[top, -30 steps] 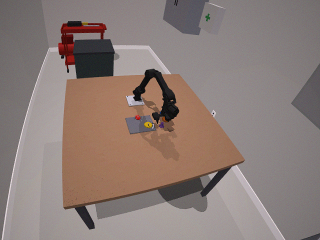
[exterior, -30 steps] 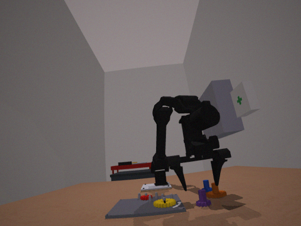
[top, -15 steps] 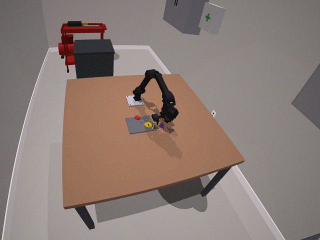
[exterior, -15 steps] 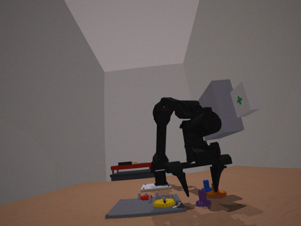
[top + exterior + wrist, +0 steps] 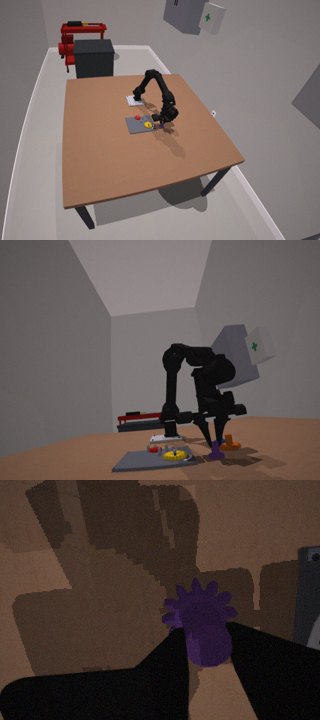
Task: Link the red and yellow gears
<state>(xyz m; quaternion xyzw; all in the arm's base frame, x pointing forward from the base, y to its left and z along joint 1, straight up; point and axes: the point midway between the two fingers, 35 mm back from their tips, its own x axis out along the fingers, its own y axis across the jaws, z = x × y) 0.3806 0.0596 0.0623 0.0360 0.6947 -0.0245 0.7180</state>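
My gripper point(image 5: 215, 445) point(image 5: 204, 634) is shut on the upright knob of the purple gear point(image 5: 161, 126) point(image 5: 216, 454) point(image 5: 210, 647), which stands on the table beside the board. The grey board point(image 5: 135, 127) point(image 5: 139, 459) point(image 5: 302, 592) bears the red gear point(image 5: 137, 117) point(image 5: 154, 450) and the yellow gear point(image 5: 146, 125) point(image 5: 168, 455) with its black stripe. Several bare pegs point(image 5: 166, 447) stand between and around them. The orange gear point(image 5: 230, 446) stands on the table behind the purple one. The blue gear point(image 5: 222, 440) is mostly hidden behind a finger and the orange gear.
The white arrow point(image 5: 153, 126) lies on the board beside the yellow gear, at the edge near the gripper. The arm's white base plate point(image 5: 131, 102) point(image 5: 161, 438) is behind the board. The orange and blue gears are close to the fingers.
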